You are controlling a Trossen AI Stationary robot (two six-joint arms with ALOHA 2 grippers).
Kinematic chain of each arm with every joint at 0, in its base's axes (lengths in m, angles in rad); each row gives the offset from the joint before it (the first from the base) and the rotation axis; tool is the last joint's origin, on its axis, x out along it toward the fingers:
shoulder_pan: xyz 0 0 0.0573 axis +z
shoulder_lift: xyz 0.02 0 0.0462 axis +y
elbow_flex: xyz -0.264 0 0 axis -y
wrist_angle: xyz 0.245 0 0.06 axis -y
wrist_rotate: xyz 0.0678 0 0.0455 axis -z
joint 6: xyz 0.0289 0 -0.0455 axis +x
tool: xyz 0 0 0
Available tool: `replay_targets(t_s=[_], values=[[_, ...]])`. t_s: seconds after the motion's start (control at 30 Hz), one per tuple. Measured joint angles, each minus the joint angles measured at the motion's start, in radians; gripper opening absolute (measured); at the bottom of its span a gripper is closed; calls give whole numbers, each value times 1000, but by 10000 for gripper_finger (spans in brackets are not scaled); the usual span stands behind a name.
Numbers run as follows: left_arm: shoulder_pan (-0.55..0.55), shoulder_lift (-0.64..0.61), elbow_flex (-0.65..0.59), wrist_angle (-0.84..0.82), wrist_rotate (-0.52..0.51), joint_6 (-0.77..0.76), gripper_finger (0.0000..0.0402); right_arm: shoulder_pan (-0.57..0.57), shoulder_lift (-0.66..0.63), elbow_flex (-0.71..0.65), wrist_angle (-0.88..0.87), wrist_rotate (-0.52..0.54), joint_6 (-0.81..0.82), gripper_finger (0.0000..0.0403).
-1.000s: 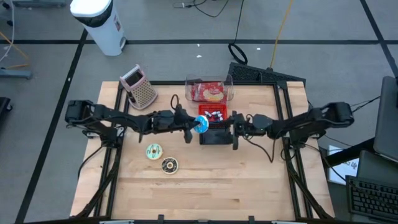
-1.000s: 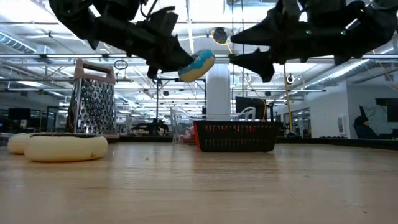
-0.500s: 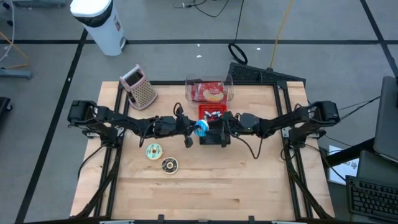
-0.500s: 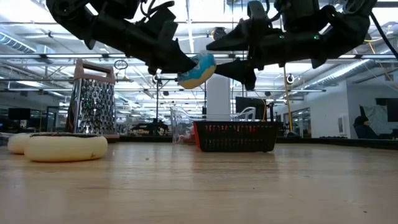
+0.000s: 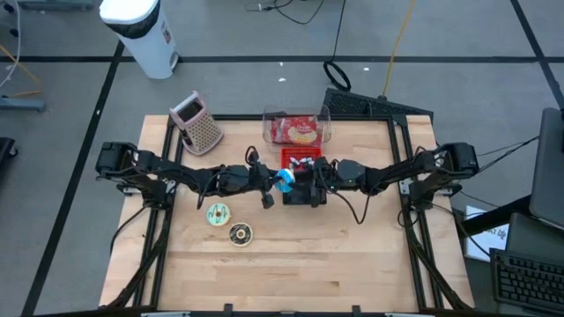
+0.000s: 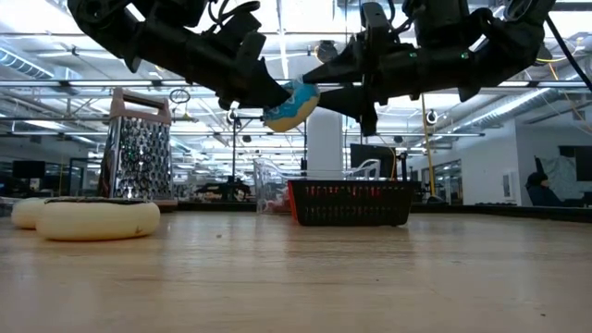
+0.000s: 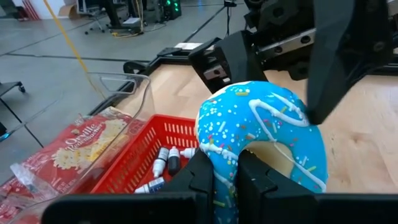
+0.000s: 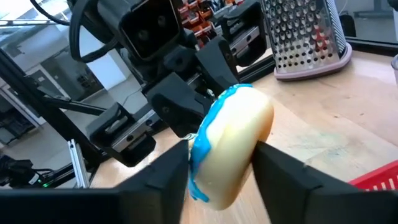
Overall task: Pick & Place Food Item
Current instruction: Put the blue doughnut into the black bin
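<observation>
Moved: our right tool [image 8: 217,158] has closed in around the blue-iced doughnut [image 5: 284,179].
Left tool [image 7: 227,180]: clamps that doughnut, above the bench [image 5: 352,255].
Doughnuts: we count three.
Hidden: red basket [image 5: 300,159] partly covered.

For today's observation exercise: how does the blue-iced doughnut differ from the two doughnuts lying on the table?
The blue-iced doughnut is up in the air, pinched by the left gripper, with the right gripper astride its other side; the two table doughnuts lie flat on the wood, untouched. Its icing is bright blue with white drizzle; theirs are pale green and dark brown. It is held on edge; they rest icing-up. All three are ring-shaped.
</observation>
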Motion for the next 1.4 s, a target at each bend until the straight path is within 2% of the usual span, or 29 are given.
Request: replay_targets(t_s=[0.3, 0.43, 0.73, 0.87, 1.1, 1.27, 1.4], values=[[0, 0, 0, 0, 9, -6, 36, 0, 0, 0, -26, 3, -55, 43], [-6, -3, 0, 1, 11, -32, 63, 0, 0, 0, -40, 2, -107, 11], [-39, -6, 31, -26, 23, -77, 224, 0, -24, 0, -119, -33, -319, 13], [-49, -6, 47, -21, 26, -50, 270, -17, -65, 0, -186, -81, -382, 8], [-49, -7, 55, -23, 19, -61, 303, -44, -193, -1, -358, -74, -406, 8], [-52, -9, 57, -40, 31, -92, 304, -64, -309, -3, -510, 65, -437, 8], [-51, -9, 57, -41, 42, -97, 301, -94, -354, -3, -649, 9, -452, 8]])
